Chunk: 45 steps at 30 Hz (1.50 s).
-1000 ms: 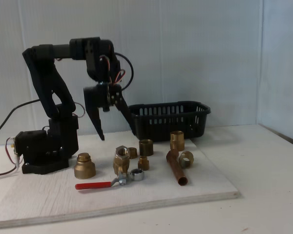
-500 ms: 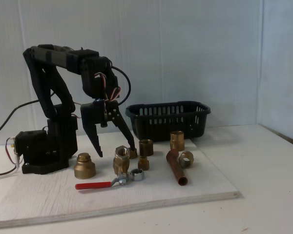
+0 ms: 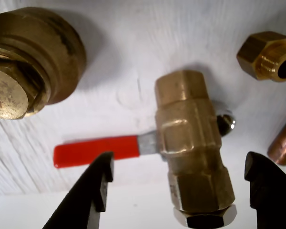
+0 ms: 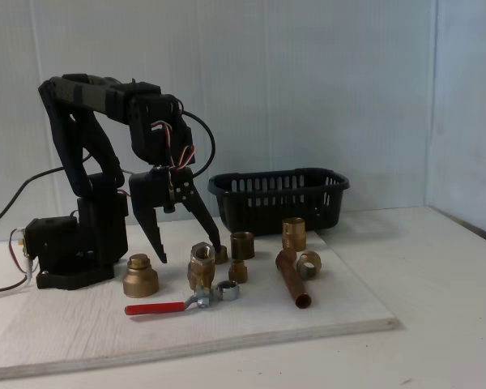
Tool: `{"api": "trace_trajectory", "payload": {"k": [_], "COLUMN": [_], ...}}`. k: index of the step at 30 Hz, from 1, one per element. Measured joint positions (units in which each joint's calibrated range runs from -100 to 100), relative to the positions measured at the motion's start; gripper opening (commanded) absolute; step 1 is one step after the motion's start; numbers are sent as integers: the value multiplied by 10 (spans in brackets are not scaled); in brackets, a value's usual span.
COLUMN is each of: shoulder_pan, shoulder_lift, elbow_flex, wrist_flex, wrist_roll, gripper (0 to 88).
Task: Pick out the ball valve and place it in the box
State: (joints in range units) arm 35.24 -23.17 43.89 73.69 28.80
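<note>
Claw (image 4: 189, 253) hangs partly open with nothing held, its two black tips either side of the ball valve (image 4: 199, 271) in the fixed view, level with the upper part of the brass body. Valve lies on the pale board (image 4: 324, 316) on the counter, red handle pointing left. Black box (image 4: 279, 198) stands farther back, to the right

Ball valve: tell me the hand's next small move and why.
Probably lower straight down a little, then close. In the wrist view the open hand straddles the brass body of the ball valve, one finger on each side, touching nothing. In the fixed view its fingertips hang level with the valve's upper part.
</note>
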Motion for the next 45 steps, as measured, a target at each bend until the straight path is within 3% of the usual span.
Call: {"api": "trace_trajectory", "payload": {"k": [9, 15, 29, 45], "shoulder_pan": [-3, -36, -59, -30], "shoulder_lift": [25, 30, 118, 213], "elbow_flex": [21, 6, -68, -142], "wrist_flex": [-24, -18, -6, 37], "wrist_roll": [-1, -38, -68, -46], "gripper": [300, 300, 300, 300]}}
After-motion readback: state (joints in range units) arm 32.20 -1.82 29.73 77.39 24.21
